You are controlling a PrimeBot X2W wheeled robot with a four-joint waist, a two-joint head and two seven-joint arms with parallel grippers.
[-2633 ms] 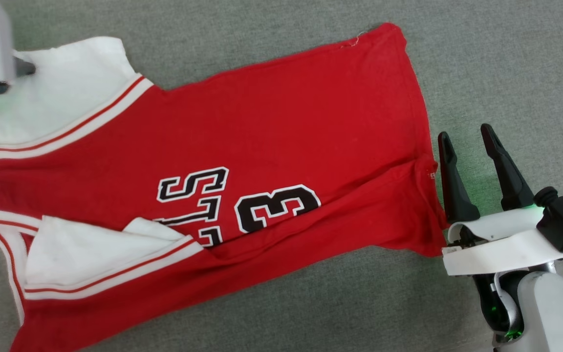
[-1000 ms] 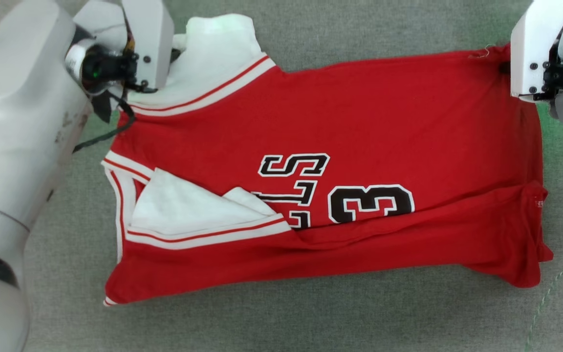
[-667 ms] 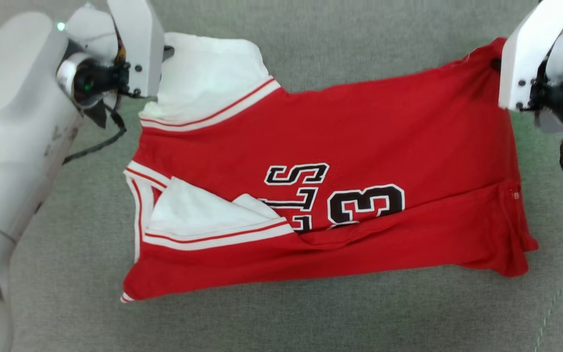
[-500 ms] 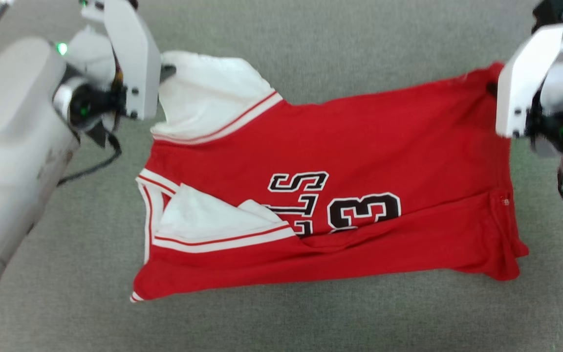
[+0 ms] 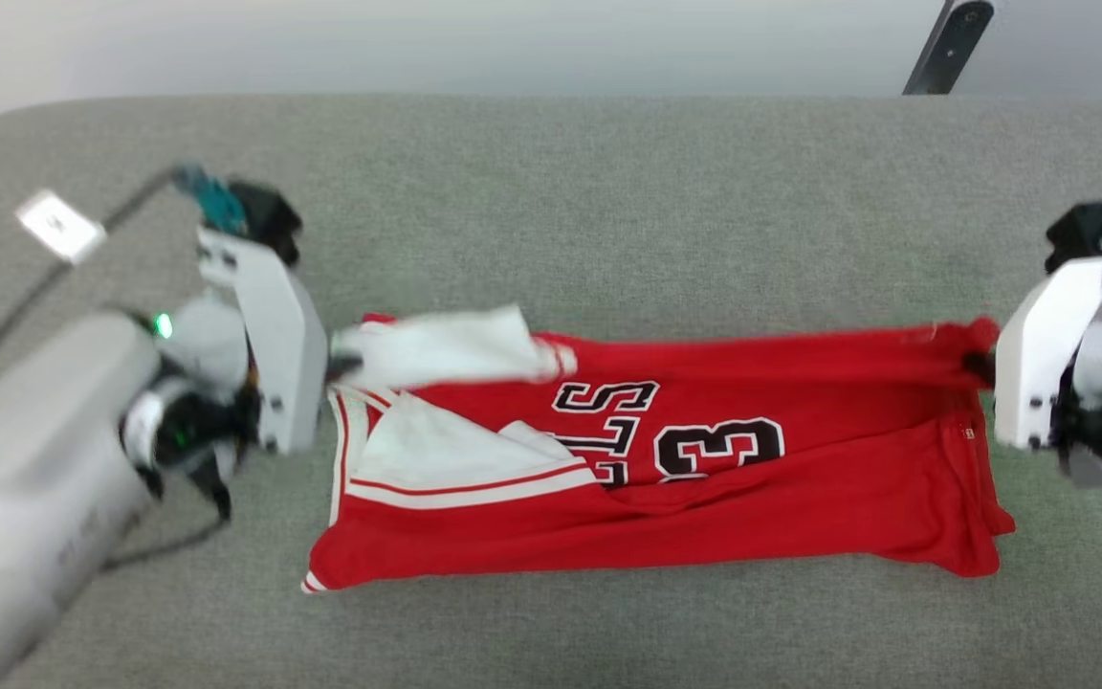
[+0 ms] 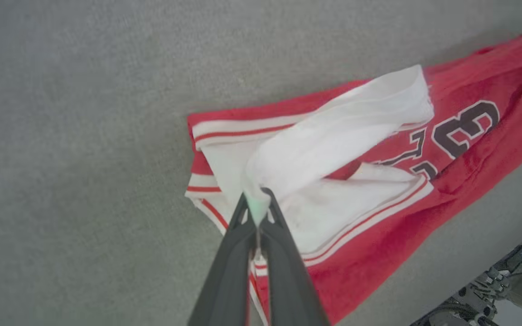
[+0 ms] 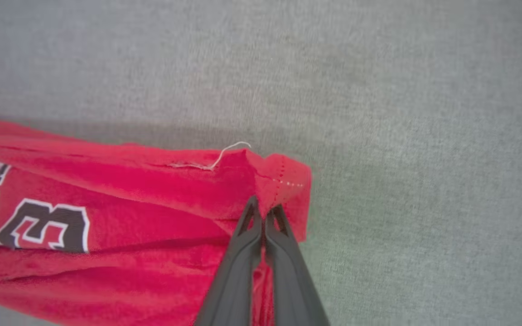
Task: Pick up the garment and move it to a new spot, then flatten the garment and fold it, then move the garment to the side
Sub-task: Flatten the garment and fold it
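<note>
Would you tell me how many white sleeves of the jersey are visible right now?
2. One white sleeve is lifted, pinched by the left hand; the other sleeve lies folded across the jersey, beside the lettering.

Garment [image 5: 666, 517]: far edge, flat earlier, now hangs lifted between left gripper [image 6: 256, 206] and right gripper [image 7: 263, 208], nearer the chest number [image 5: 718, 448].

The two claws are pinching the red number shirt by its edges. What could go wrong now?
1. The left claw pinches just a small tip of the white sleeve, so the jersey might slip out.
2. The right claw grips the hem corner beside a loose thread; pulling hard could fray it.
3. The near half lies bunched, so wrinkles may get folded in.
</note>
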